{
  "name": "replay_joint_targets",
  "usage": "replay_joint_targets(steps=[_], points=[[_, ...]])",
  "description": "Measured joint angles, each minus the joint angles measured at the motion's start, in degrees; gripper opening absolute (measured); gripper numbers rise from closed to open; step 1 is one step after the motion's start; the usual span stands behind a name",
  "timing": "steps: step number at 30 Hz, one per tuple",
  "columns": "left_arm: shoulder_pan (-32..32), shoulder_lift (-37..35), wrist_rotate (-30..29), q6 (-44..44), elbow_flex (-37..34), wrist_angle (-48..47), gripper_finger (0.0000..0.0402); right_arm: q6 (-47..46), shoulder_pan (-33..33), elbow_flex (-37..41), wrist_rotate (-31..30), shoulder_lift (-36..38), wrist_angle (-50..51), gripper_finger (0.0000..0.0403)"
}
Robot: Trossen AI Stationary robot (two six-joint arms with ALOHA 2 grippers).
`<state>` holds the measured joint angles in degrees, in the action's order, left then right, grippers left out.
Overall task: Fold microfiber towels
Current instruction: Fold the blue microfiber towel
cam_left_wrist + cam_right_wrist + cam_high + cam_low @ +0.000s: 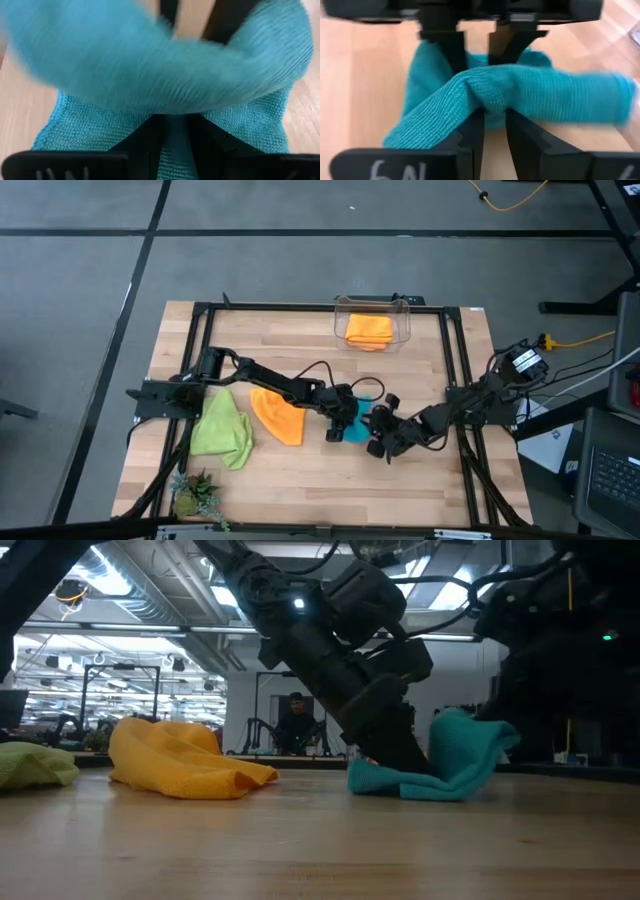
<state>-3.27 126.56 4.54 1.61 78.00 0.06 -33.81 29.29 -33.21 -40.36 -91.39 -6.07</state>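
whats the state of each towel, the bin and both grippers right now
turquoise towel: bunched, pinched by both grippers
left gripper: shut on turquoise towel
right gripper: shut on turquoise towel
loose orange towel: crumpled on table
green towel: crumpled on table
clear bin: holds folded orange towel

Two dark, matte-black jointed arms here, black cables looping along their links. The right gripper (489, 135) shows blocky black fingers (470, 137) and white handwritten marks on its base.
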Motion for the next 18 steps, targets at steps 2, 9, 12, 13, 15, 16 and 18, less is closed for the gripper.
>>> replay_joint_targets(steps=[2, 9, 12, 13, 15, 16, 18], points=[[-0.1, 0.0, 0.0, 0.0, 0.0, 0.1, 0.0092, -0.3, -1.1, 0.0, 0.1, 0.0, 0.0, 0.0084], [-0.1, 0.0, 0.2, 0.0, -0.2, 0.7, 0.0092, 3.1, -3.6, -0.1, 3.8, 0.1, -5.5, 0.0084], [-0.2, 0.0, -0.3, 0.0, -0.1, 2.0, 0.0092, 4.4, -4.1, -0.1, 6.5, 0.1, -6.7, 0.0084], [-0.2, 0.0, -0.6, 0.0, -0.2, 2.7, 0.0092, 4.3, -4.3, -0.1, 7.2, 0.1, -6.6, 0.0084], [-0.2, 0.2, -0.5, -0.1, -0.2, 5.1, 0.0092, 4.2, -4.7, -0.1, 8.1, -0.5, -6.7, 0.0084], [-0.2, 0.2, -0.6, 0.0, -0.3, 6.2, 0.0092, 4.2, -4.9, -0.1, 8.6, -0.9, -6.7, 0.0084], [-0.3, 0.3, -0.5, 0.0, -0.5, 7.6, 0.0092, 3.6, -5.2, -0.2, 9.0, -2.2, -7.0, 0.0084]])
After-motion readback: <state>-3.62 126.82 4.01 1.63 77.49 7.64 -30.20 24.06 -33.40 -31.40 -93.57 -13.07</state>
